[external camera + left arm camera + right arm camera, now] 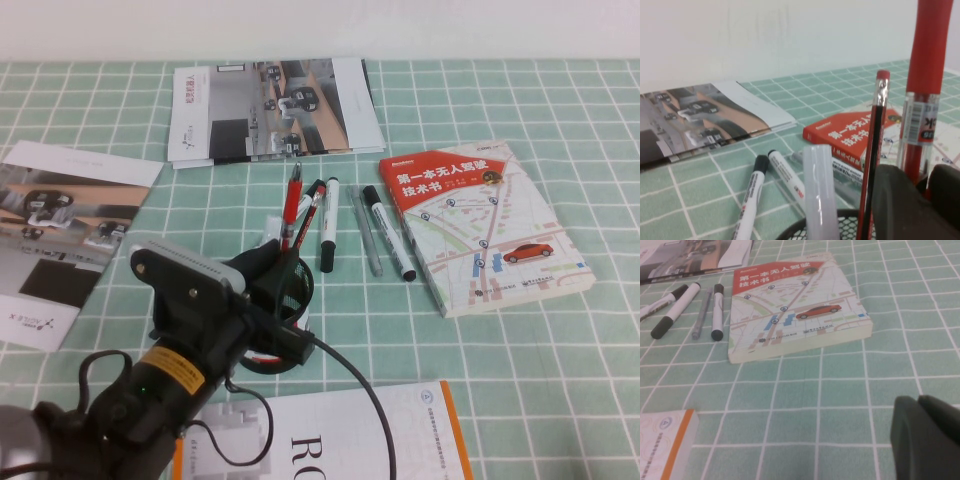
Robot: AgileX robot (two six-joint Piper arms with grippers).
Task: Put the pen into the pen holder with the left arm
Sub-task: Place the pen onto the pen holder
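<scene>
High view: left tool (272,262) sits over the holder (290,300), clamped on the pen (290,205). Pen upright, lower end at holder mouth; can't tell how deep it goes. Striped pen (312,212) leans in the holder next to it. On bench (560,380) just behind holder: three markers (328,225), a clear pen (365,232), then map book (480,225) further right. Brochures (270,108) at back and far left, white booklet (340,440) at near edge. Right tool not in this view.

L wrist view: pen (927,75) held between dark fingers (900,205), standing vertical. Striped pen (872,160) and a clear tube in the mesh holder (840,227) rim below. Markers (752,195) lie beyond.

R wrist view: right tool (927,437) low over bare bench (840,390), near side of book (795,307), well apart from it; jaws look closed, nothing held.
</scene>
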